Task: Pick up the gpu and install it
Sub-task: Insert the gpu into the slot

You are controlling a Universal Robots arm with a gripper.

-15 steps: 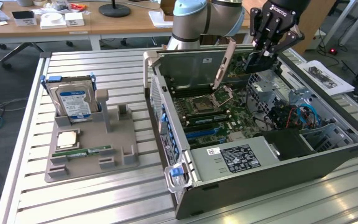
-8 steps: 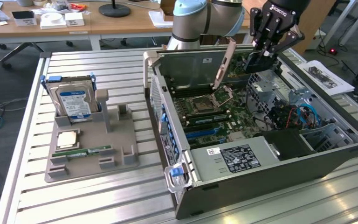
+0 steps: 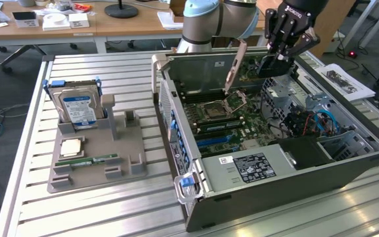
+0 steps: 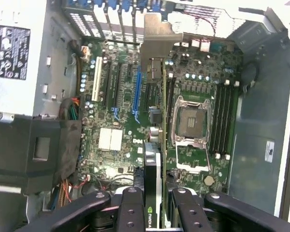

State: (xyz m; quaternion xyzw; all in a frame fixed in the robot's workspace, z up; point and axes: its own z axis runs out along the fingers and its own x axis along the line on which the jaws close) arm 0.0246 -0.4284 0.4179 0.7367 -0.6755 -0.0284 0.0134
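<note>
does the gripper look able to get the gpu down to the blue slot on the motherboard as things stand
Probably yes: the gripper holds the gpu over the open case, and the blue slot lies bare, with no cable or card across it.

An open computer case [image 3: 268, 197] lies on the slatted metal surface [image 3: 110, 212], at the exterior view's right. Inside it are a green motherboard [image 3: 232, 129] with an open processor socket [image 3: 214, 109] and, at the near end, a grey power supply [image 3: 248, 167]. At the exterior view's left, a grey holder [image 3: 129, 165] carries an upright hard drive [image 3: 77, 106], a processor chip [image 3: 71, 146] and a memory stick [image 3: 87, 160] lying flat.
</note>
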